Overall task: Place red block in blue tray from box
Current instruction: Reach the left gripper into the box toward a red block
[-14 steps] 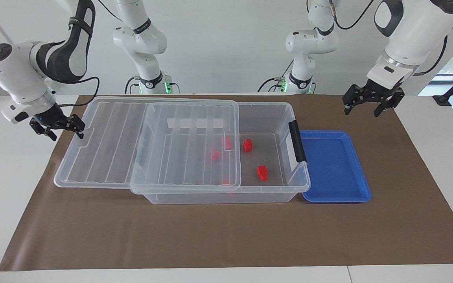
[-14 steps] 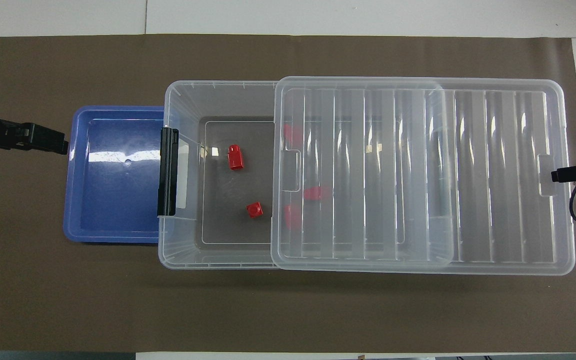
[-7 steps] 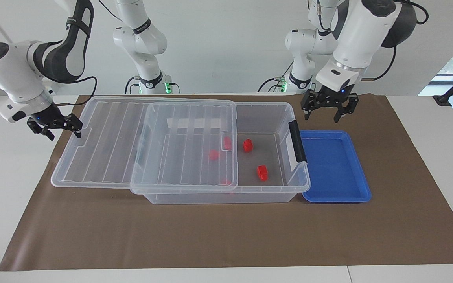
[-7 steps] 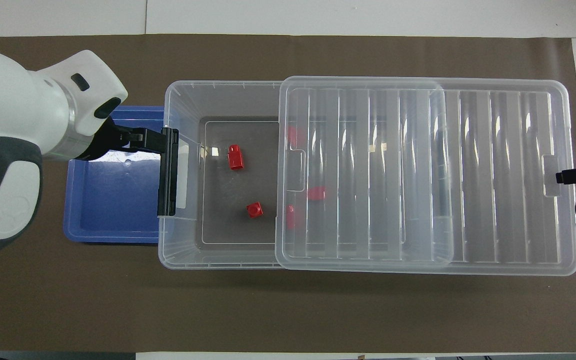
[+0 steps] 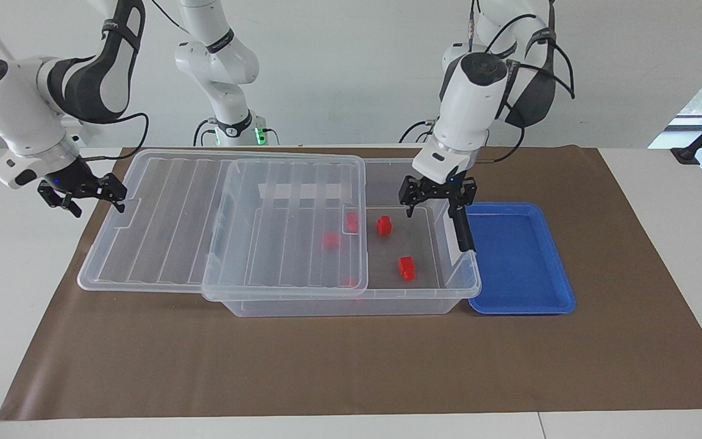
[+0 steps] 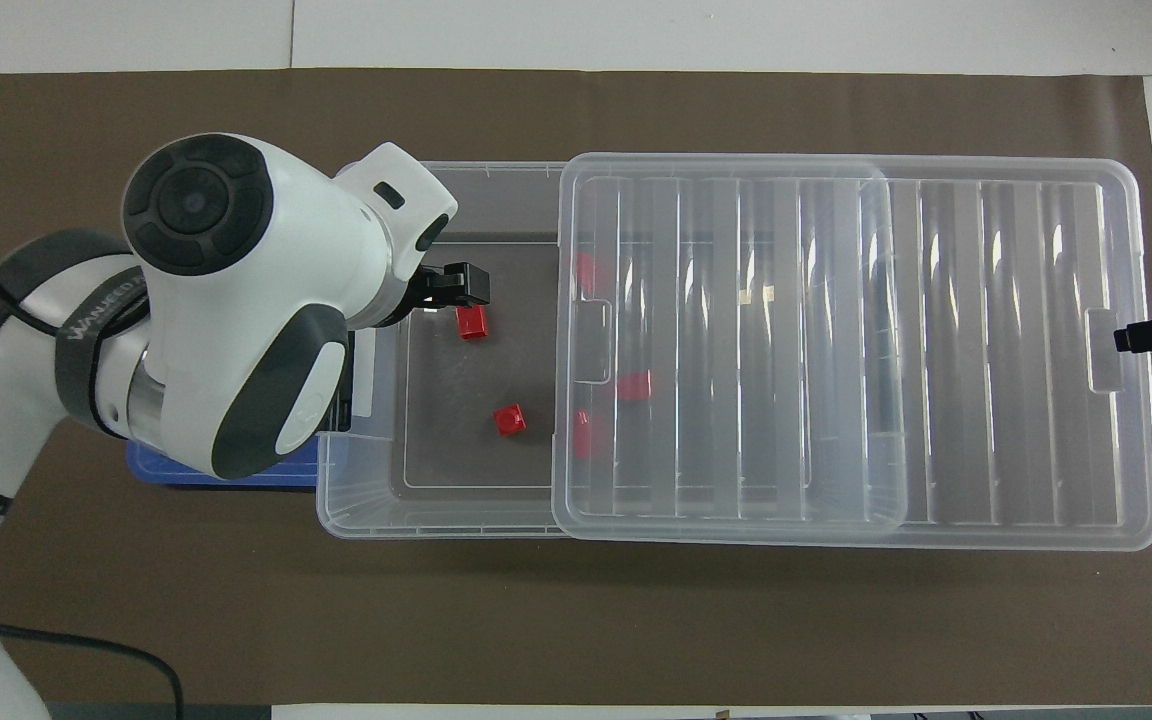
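The red block [image 5: 384, 225] lies on the floor of the box [image 5: 415, 303], in the uncovered part at the left arm's end, farther from the robots than a second exposed red block [image 5: 406, 267]. Three more red blocks show blurred through the clear lid [image 5: 162, 219]: one [image 5: 351, 222] just under the lid's edge beside the second block, one [image 5: 330, 240] deeper under the lid, and one [image 5: 351, 283] farthest from the robots, by the box wall. That makes five red blocks, all inside the box.

The left gripper [image 5: 432, 205] hangs over the open part of the box, above the box floor beside the first block, with its fingers apart and nothing between them. In the overhead view its fingertips [image 6: 466, 284] cover the block's end that is farther from the robots.

The lid sits slid toward the right arm's end, covering most of the box and overhanging it there. A dark grey latch [image 5: 462, 221] stands on the box's end wall, just beside the blue tray [image 5: 518, 259], which touches that end of the box and holds nothing. In the overhead view the left arm hides most of the tray.

The right gripper [image 5: 83, 190] waits at the lid's overhanging end, near its tab; whether it touches the lid I cannot tell, but it is spread. Everything rests on one brown mat [image 5: 351, 366]
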